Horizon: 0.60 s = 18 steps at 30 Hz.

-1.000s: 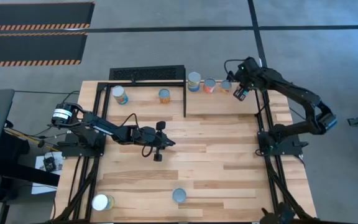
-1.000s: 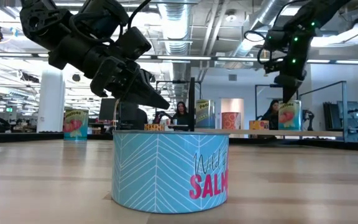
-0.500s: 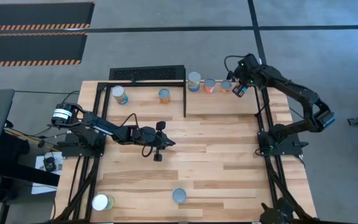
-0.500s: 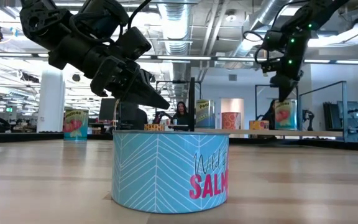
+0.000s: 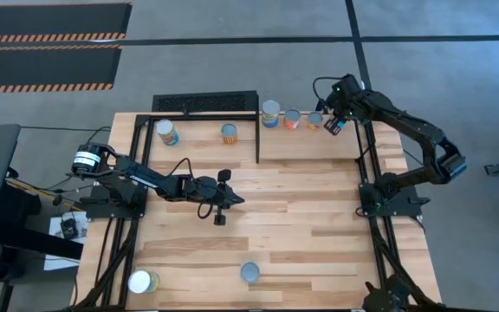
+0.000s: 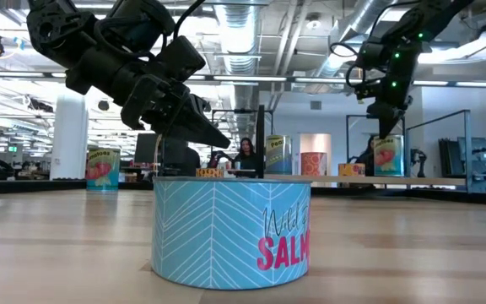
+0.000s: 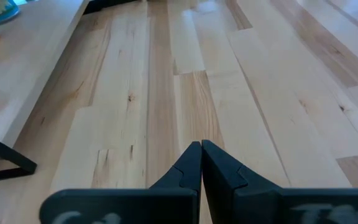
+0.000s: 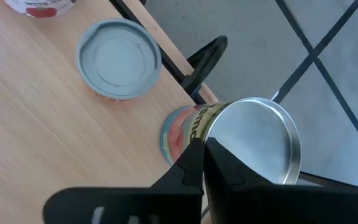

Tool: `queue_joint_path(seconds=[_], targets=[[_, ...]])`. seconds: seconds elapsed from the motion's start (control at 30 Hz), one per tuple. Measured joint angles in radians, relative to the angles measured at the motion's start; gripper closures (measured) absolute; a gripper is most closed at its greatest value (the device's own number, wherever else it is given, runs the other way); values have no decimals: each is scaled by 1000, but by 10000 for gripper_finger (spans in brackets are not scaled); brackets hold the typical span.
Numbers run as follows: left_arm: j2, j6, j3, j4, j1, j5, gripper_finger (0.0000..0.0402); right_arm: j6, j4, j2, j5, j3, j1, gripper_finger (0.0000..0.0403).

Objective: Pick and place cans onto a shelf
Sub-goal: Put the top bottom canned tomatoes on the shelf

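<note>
Several cans stand on the shelf (image 5: 199, 146) along the table's far edge. The rightmost can (image 5: 314, 120) has a silver top (image 8: 253, 140) and sits at the shelf's far edge. My right gripper (image 8: 202, 144) is shut and points steeply down over that can's rim, its tips (image 6: 384, 133) level with the can's top (image 6: 386, 156). A blue can (image 5: 249, 273) and a white can (image 5: 142, 282) stand near the table's front edge. My left gripper (image 5: 238, 200) hangs shut over the table's middle, holding nothing (image 7: 201, 148). My right gripper has its shut fingertips (image 8: 192, 155) at the rim of the rightmost can's top (image 8: 211, 127), coming from above at a slant. The fingers hide the spot, so I cannot tell whether they touch it. The can stands upright on the shelf.
A grey-topped can (image 8: 120, 59) and two more (image 5: 270, 113) (image 5: 229, 133) stand close by on the shelf. A black upright bar (image 5: 258, 139) stands at the shelf's left end. A black mesh panel (image 5: 204, 102) lies behind it. People sit in the room beyond (image 6: 245, 156).
</note>
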Motion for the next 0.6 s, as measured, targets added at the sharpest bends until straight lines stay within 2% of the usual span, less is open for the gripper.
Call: queue_joint_path(seconds=[0.33,0.6], targets=[[0,0,0,0,0,0,400,24,-21,0,-40,0,-32,370],[0,0,0,0,0,0,400,34,-14,0,-49,0,-32,340]])
